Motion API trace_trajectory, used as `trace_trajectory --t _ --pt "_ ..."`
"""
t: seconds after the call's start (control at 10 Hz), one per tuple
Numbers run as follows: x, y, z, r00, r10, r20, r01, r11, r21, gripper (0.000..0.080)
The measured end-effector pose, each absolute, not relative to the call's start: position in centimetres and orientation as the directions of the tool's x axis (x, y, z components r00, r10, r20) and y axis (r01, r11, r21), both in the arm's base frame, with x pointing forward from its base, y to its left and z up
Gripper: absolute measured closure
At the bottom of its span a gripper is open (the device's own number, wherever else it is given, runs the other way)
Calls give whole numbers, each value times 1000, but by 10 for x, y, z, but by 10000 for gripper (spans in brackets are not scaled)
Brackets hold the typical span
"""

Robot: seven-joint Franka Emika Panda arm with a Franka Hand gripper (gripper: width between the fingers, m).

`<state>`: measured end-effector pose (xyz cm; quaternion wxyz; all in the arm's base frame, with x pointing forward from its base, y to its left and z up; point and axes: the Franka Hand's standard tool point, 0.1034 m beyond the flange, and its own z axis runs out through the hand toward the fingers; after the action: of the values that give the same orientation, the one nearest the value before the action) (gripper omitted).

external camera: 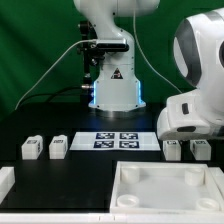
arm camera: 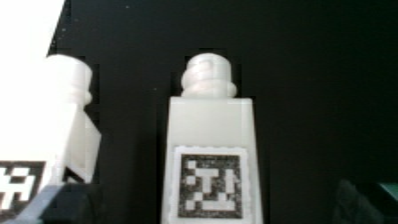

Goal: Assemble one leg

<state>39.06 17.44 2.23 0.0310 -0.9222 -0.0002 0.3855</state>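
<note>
Four legs [external camera: 57,148] lie loose on the table [external camera: 20,120] in the exterior view, two at that view's left and two at its right, with the marker board [external camera: 118,140] between the pairs. The tray [external camera: 165,172] sits in front, and no leg is fitted to it. The arm [external camera: 195,70] leans over the right pair, and you cannot see the fingers from here. So by this view none of the assembly is done.

In the wrist view, the leg [arm camera: 214,130] is centred under the camera, tag towards you and its rounded peg at the far end. A second leg [arm camera: 63,110] stands just beside it, a dark gap between them. The gripper [arm camera: 210,205] is spread wide and holds nothing. One dark finger [arm camera: 54,205] shows at each lower corner, both clear of the leg. I judge you are lined up to grasp. Closing, lifting, carrying and fitting the leg to the tray are all left.
</note>
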Motion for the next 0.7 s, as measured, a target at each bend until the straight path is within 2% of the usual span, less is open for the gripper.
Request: trace_trajectory --t 0.2,0.3,0.6,0.7 --pt "390 177 15 689 3 -725 -41 -998 -43 151" --pt "392 181 14 676 -24 -736 -59 -998 -21 151" --pt "392 182 8 682 -17 -731 -57 -998 -30 151" --pt "392 182 8 682 -17 -731 -57 -998 -30 263"
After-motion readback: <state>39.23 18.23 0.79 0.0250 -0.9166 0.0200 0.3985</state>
